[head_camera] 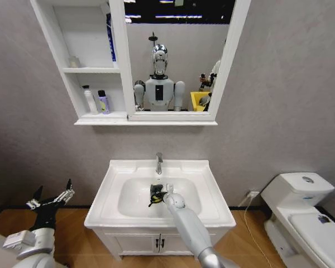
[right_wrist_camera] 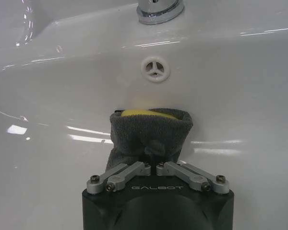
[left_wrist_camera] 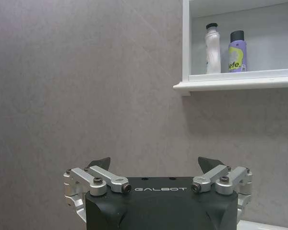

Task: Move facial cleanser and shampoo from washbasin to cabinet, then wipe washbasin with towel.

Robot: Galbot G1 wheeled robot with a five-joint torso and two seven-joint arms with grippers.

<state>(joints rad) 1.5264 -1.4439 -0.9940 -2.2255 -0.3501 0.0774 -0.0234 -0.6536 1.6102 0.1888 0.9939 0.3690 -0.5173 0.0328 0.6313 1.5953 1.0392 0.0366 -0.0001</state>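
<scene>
Clamped tight on the towel (right_wrist_camera: 151, 136), that's the right gripper (right_wrist_camera: 156, 154), jaws drawn nearly together with the dark grey cloth bunched between them and bulging out just ahead of the fingertips. A yellow core peeks from the fold at the cloth's far end. And it's down inside the bowl of the washbasin (head_camera: 109, 192), cloth pressed against the white ceramic, with the overflow hole (right_wrist_camera: 155, 68) a little way beyond the jaws and the base of the chrome tap (right_wrist_camera: 156, 9) further on again.

Over on the other side, the left gripper (left_wrist_camera: 153, 165) hangs idle out to the basin's left, jaws spread wide apart with nothing between them, facing the grey wall. Up ahead of it on the cabinet (left_wrist_camera: 230, 84), the white bottle (left_wrist_camera: 212, 49) and the purple bottle (left_wrist_camera: 237, 51) stand side by side on the lower shelf, so the moving job looks done and we're into the wipe.

To do this well, I'd say keep steady downward pressure so the cloth stays flat on the glaze, sweep in overlapping passes across the bowl and up the sloped sides, and steer clear of knocking the tap. That grip must hold; a loose towel would drag free.
</scene>
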